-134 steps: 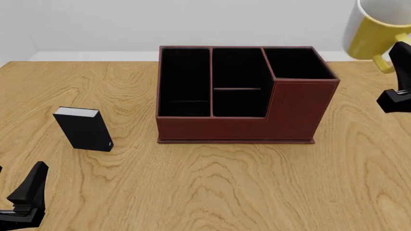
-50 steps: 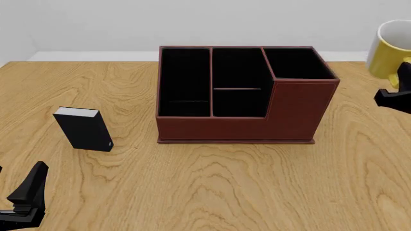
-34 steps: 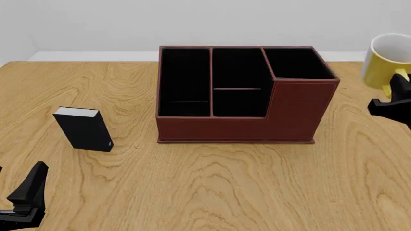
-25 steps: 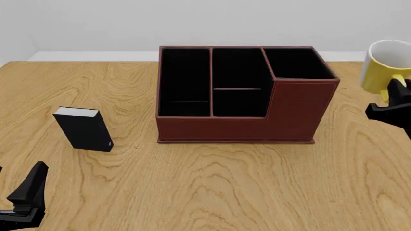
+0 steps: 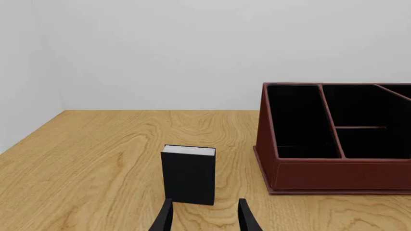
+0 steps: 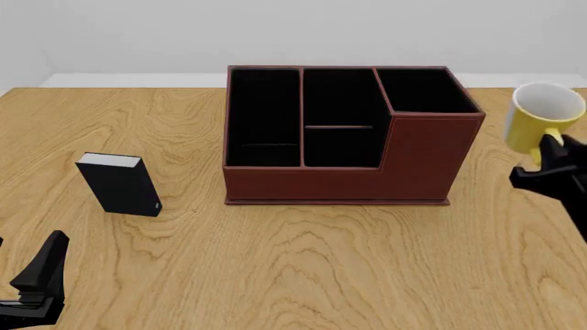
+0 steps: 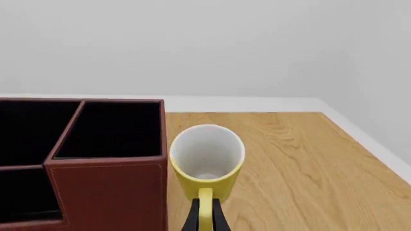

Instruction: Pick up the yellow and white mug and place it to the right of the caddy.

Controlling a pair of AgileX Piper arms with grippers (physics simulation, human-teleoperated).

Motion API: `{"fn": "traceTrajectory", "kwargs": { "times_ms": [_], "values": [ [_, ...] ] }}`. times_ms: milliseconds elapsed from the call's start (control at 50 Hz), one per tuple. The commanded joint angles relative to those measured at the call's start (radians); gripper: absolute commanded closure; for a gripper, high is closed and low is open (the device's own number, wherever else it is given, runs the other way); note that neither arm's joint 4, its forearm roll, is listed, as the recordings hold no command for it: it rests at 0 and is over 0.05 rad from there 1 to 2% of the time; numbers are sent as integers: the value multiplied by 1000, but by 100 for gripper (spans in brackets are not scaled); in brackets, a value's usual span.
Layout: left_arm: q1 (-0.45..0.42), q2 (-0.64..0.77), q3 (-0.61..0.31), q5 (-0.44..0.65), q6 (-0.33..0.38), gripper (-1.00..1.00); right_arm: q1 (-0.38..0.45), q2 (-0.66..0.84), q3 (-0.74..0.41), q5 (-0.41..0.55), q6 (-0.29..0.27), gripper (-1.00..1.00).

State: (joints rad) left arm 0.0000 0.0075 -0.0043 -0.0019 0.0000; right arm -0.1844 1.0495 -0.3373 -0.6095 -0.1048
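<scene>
While our left gripper (image 6: 37,285) sits idle at about seven o'clock on the table (image 6: 303,268), its fingers a modest gap apart and holding nothing, we leave it out of this step. Just beyond it stands the small black box (image 6: 119,183), upright and well apart from everything else.

Over at three o'clock, our right gripper (image 7: 204,219) is clamped narrowly on the yellow loop handle of the yellow and white mug (image 6: 541,122), fingers pinching either side of it. We are in the carry-and-lower step: the mug hangs just beside the caddy (image 6: 344,137), off the right wall of its tall compartment. In the right wrist view the mug tips a little towards the camera, so we see its white inside. We cannot tell whether its base touches the wood yet; we judge it is a little above.

Next we should level the mug, ease it down clear of the caddy's wall, then part the fingers.
</scene>
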Motion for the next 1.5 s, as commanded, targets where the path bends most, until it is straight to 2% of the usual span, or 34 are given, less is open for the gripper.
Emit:
{"fn": "traceTrajectory", "kwargs": {
  "times_ms": [20, 1500],
  "values": [
    [0, 0, 0, 0, 0, -100, -4, 34, 13, -38, 7, 100],
    [0, 0, 0, 0, 0, -100, -41, 399, 80, -358, 6, 100]
  ]
}}
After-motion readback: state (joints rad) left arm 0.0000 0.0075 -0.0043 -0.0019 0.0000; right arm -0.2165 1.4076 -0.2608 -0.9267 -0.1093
